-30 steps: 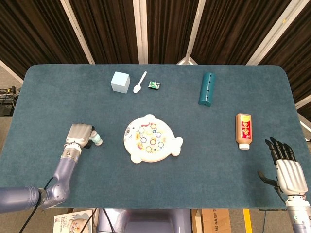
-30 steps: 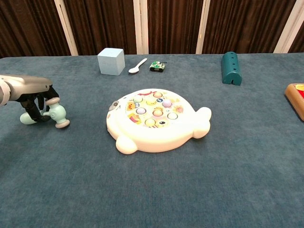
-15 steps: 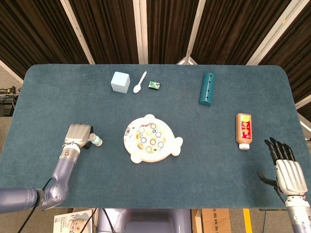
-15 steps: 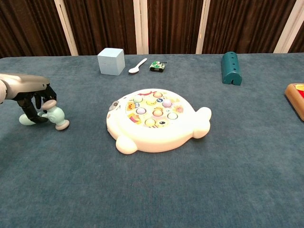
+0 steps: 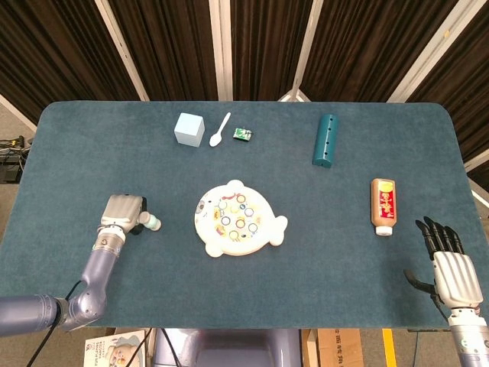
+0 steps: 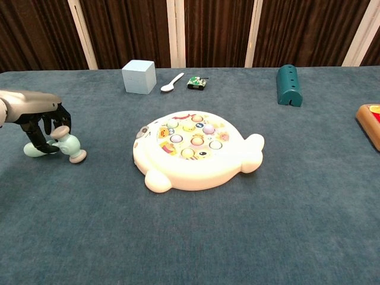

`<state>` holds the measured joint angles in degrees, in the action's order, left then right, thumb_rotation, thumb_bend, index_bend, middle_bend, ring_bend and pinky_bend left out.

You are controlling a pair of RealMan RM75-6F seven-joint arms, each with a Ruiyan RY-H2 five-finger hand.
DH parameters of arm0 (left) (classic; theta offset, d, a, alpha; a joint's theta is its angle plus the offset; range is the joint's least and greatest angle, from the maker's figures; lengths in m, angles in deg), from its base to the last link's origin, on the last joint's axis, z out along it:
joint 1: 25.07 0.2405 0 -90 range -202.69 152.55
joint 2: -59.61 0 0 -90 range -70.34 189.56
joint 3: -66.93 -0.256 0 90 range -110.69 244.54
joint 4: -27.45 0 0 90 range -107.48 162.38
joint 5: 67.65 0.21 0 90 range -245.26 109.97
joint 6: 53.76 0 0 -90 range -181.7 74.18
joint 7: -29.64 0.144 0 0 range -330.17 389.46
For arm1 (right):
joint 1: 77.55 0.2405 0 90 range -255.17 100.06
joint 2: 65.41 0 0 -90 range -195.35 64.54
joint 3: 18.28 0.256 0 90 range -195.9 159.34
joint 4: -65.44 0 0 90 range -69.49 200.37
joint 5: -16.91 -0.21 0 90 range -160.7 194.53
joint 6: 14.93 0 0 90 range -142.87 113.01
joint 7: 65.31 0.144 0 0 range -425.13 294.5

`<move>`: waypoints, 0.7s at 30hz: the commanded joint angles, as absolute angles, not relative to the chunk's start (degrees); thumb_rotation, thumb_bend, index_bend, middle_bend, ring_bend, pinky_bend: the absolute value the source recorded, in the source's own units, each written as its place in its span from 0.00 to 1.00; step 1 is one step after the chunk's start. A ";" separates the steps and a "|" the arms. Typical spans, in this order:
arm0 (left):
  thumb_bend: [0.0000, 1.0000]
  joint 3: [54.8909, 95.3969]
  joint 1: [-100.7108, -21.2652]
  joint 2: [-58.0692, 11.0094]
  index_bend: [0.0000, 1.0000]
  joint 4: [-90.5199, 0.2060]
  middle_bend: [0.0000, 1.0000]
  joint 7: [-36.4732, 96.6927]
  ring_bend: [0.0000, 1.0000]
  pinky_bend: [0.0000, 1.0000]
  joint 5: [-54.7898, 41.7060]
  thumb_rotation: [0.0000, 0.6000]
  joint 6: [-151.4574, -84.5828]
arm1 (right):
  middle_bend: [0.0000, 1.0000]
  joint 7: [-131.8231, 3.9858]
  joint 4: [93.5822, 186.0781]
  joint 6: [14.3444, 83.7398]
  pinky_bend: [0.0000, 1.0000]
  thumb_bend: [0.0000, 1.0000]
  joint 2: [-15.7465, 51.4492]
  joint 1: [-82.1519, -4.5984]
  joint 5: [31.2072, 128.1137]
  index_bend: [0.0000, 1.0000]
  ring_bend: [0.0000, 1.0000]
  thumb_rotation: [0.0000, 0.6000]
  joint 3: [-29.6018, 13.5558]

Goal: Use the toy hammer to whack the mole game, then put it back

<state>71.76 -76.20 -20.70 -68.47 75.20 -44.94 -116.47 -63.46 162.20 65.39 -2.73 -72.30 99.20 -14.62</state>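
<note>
Contact between the left hand point(image 6: 37, 116) and the toy hammer point(image 6: 61, 146) looked loosened against the pictures from a second before: the hand was set a little wider open and the hammer's head was still down, lying on the cloth with its handle pointing left under the dark fingers point(image 6: 44, 127). Those fingers draped over the handle, but whether they gripped it or merely rested on it I could not tell; the chest view cut the hand off at the frame's edge and the head view showed only the hand's back point(image 5: 122, 212) with a bit of the hammer point(image 5: 150, 222) peeking out beside it. My reading is that the hammer was either being set back or had not yet been properly lifted, and nothing in the frames settles which.

The mole game point(image 6: 193, 151) sat well apart to the right of the hammer, near the counter's middle, untouched. The right hand point(image 5: 447, 260) hovered at the near right corner, empty with fingers straight and spread. Mole states on the game's face were too small to read.
</note>
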 commanded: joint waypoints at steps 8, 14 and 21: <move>0.39 72.09 -75.98 -19.09 0.37 -70.33 0.36 74.91 0.31 0.40 -45.01 1.00 -116.87 | 0.00 -63.69 162.11 65.35 0.00 0.25 -2.72 -72.29 99.09 0.00 0.00 1.00 -14.59; 0.31 72.88 -74.17 -15.19 0.33 -75.98 0.27 71.86 0.22 0.28 -41.94 1.00 -119.18 | 0.00 -63.91 161.95 65.40 0.00 0.25 -2.70 -72.30 99.15 0.00 0.00 1.00 -14.63; 0.22 70.30 -68.50 -5.34 0.18 -86.85 0.14 66.05 0.11 0.16 -31.59 1.00 -122.40 | 0.00 -64.47 161.83 65.51 0.00 0.25 -2.71 -72.34 99.48 0.00 0.00 1.00 -14.83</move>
<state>71.71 -71.34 -9.41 -82.77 68.90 -35.78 -120.74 -64.39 161.84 65.53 -2.71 -72.35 99.45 -14.79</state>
